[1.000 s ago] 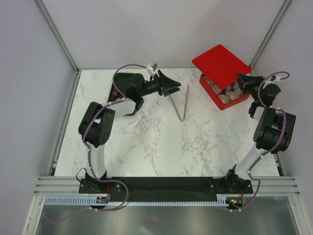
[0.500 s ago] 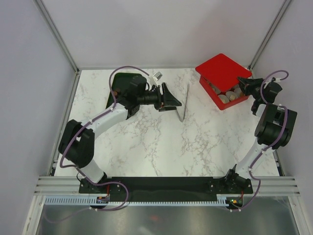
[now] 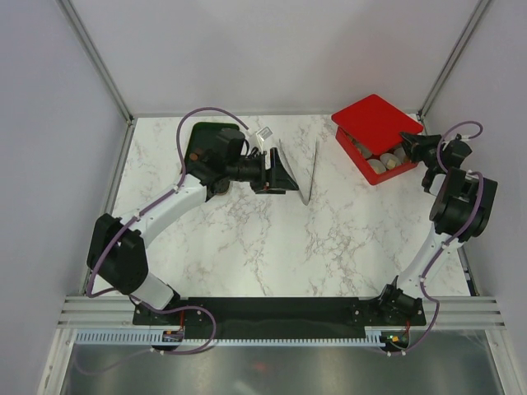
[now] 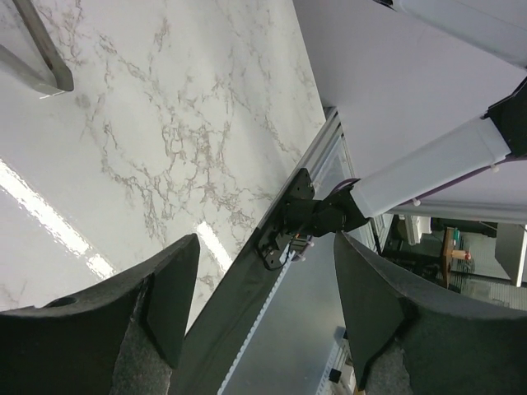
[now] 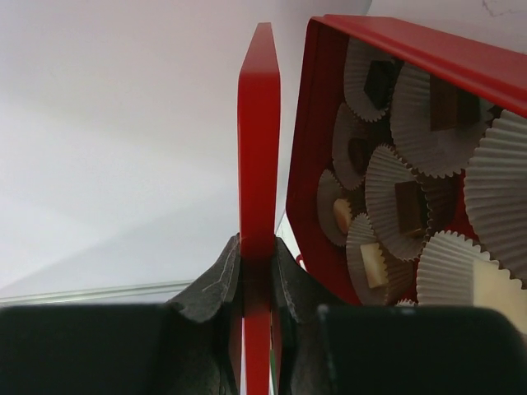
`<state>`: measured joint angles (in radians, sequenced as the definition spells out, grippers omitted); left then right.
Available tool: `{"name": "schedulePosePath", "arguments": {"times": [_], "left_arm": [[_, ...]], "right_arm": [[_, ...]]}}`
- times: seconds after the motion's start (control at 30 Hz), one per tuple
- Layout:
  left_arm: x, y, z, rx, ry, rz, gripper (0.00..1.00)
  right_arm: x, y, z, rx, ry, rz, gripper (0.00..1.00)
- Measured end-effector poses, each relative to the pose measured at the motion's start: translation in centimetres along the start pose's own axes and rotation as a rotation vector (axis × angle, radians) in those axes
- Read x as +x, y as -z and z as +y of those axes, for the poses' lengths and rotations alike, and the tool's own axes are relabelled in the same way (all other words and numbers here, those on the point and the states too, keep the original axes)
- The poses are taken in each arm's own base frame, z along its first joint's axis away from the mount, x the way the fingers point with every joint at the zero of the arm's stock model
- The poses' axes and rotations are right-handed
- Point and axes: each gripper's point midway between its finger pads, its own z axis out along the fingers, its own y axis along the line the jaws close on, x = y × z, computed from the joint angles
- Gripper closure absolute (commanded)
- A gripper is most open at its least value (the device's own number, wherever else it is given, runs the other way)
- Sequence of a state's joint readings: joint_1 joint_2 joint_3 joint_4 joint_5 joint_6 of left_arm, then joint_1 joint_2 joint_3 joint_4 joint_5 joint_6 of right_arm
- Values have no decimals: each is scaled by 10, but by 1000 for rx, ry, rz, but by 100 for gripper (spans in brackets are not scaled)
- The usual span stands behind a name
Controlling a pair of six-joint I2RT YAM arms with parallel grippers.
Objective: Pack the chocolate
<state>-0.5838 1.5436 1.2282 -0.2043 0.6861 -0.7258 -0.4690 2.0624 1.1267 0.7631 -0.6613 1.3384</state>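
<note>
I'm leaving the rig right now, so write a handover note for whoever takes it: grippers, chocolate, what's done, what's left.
Left gripper: open and empty, over the table next to the tongs.
Right gripper: shut on the red lid, pinching its edge. The lid is raised over the open red box.
Chocolate: pieces sit in paper cups inside the box.
Done: the cups that the right wrist view shows hold pieces.
Left: the box is not closed. Probably lower the lid onto it and let go.
</note>
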Motion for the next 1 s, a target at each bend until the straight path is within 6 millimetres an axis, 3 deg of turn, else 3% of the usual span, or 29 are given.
{"name": "schedulePosePath", "arguments": {"times": [1.0], "left_arm": [[4, 2, 8, -30, 1, 16, 26]], "right_arm": [[-6, 10, -37, 76, -31, -21, 100]]}}
